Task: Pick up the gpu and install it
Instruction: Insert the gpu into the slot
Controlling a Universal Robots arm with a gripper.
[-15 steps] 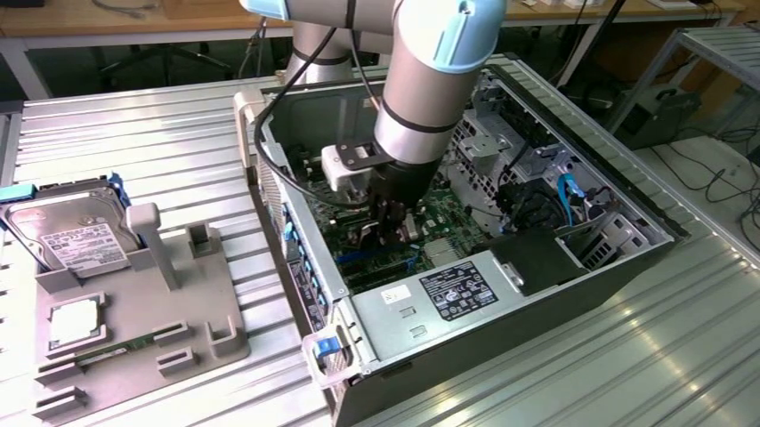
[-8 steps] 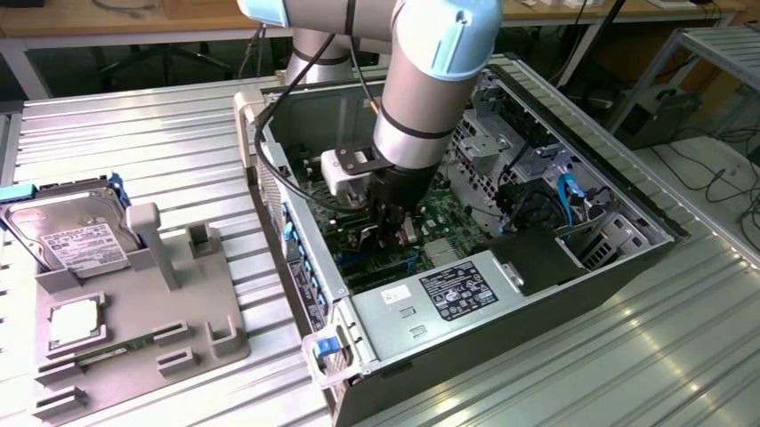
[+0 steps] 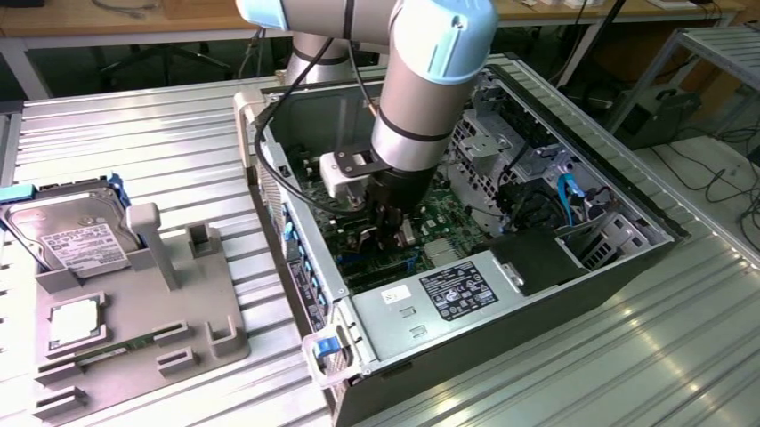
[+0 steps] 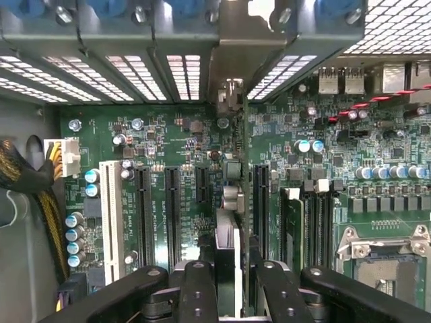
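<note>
My gripper [image 3: 387,229] hangs inside the open computer case [image 3: 629,258], low over the green motherboard [image 4: 168,141]. It is shut on the gpu [image 4: 227,242], a thin card seen edge-on between the two black fingers [image 4: 195,289]. The card's silver bracket [image 4: 236,64] reaches the rear slot openings of the case. The card stands upright, in line with a long black expansion slot [image 4: 260,195], and its lower edge is hidden. In the exterior view the gpu [image 3: 401,238] is a small dark shape under the gripper.
A grey fixture [image 3: 142,311] on the exterior view's left holds a silver hard drive [image 3: 71,236], a square chip [image 3: 74,320] and a green memory stick [image 3: 113,347]. In the case sit the power supply [image 3: 457,289], memory modules [image 4: 293,222], the processor socket [image 4: 387,262] and a yellow-black cable bundle [image 4: 40,195].
</note>
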